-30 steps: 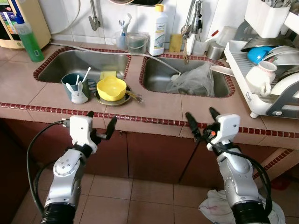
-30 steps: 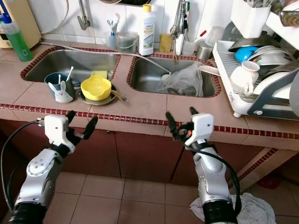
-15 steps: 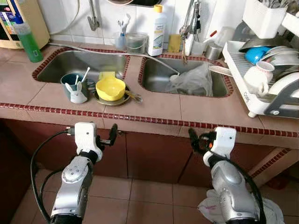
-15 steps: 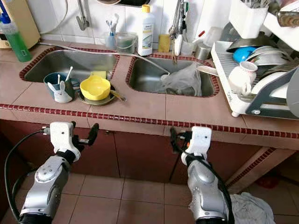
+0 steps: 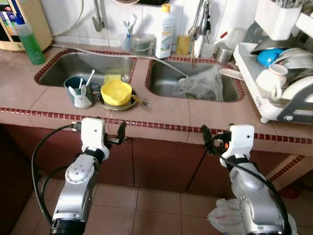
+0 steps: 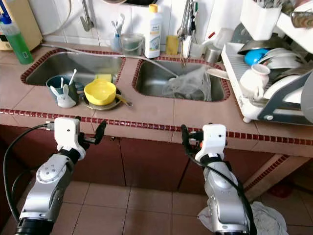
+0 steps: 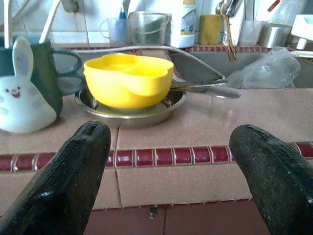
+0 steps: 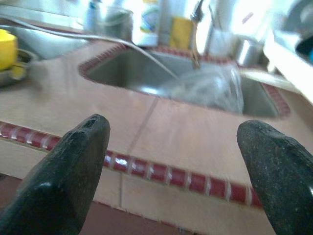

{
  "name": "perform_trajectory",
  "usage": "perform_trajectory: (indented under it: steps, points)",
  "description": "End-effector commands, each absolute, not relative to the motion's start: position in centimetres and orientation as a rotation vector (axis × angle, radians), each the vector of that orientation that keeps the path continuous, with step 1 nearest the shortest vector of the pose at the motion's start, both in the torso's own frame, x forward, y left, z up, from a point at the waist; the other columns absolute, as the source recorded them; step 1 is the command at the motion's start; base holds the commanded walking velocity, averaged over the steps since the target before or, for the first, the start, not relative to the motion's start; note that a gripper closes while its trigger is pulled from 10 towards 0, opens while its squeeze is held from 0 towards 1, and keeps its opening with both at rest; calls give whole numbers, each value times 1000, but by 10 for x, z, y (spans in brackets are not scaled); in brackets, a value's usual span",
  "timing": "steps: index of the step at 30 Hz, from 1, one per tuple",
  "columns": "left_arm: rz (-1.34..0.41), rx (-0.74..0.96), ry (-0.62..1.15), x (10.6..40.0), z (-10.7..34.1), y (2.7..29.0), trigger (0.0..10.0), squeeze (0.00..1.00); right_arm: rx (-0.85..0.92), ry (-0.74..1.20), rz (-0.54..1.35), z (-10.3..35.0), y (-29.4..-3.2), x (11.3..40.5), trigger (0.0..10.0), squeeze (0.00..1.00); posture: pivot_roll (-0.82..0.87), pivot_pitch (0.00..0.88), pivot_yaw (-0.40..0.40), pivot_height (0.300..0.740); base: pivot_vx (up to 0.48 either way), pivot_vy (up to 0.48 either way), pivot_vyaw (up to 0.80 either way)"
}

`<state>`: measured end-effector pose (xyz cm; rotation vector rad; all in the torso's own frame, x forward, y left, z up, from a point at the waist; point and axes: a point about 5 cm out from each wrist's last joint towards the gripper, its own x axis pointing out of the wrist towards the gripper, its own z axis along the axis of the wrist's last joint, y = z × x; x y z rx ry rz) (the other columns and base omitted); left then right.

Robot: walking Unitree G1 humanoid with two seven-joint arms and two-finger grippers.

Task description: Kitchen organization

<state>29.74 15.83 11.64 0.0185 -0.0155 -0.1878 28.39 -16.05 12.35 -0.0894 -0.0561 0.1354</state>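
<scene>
A yellow bowl (image 5: pixel 116 92) sits in a metal plate (image 7: pixel 131 116) on the tiled counter (image 5: pixel 161 115), with a spoon (image 7: pixel 210 89) lying beside it. A teal mug with a white bunny figure (image 5: pixel 78 91) stands next to the bowl. A crumpled clear plastic bag (image 5: pixel 200 83) lies in the right sink. My left gripper (image 7: pixel 171 161) is open and empty, just in front of and slightly above the counter's front edge, facing the bowl. My right gripper (image 8: pixel 176 161) is also open and empty, at the counter edge in front of the right sink (image 5: pixel 166 78).
A dish rack (image 5: pixel 274 73) with bowls, plates and a white cup (image 5: pixel 273 81) stands at the right. A green bottle (image 5: pixel 29 41) is at the far left, a white detergent bottle (image 5: pixel 166 32) at the back. A cloth (image 5: pixel 222 220) lies on the floor.
Both grippers drew back from the counter edge, then moved forward close to it again. Their fingers stayed open. The camera view shifted slightly.
</scene>
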Motion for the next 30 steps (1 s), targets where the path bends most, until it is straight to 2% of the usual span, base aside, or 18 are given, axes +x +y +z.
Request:
perform_trajectory:
  steps: [1,8,30]
  points:
    - [-192,18,2,298,114,156,10000,0,-126,-99,150,131,-159,285,10000,0,46,0,-37,740,0,0,0]
    - [-180,36,14,300,117,162,10000,0,-130,-111,223,134,-151,288,10000,0,55,0,-44,740,0,0,0]
    - [-193,46,14,301,120,162,10000,0,-113,-109,245,130,-149,288,10000,0,62,0,-43,740,0,260,0]
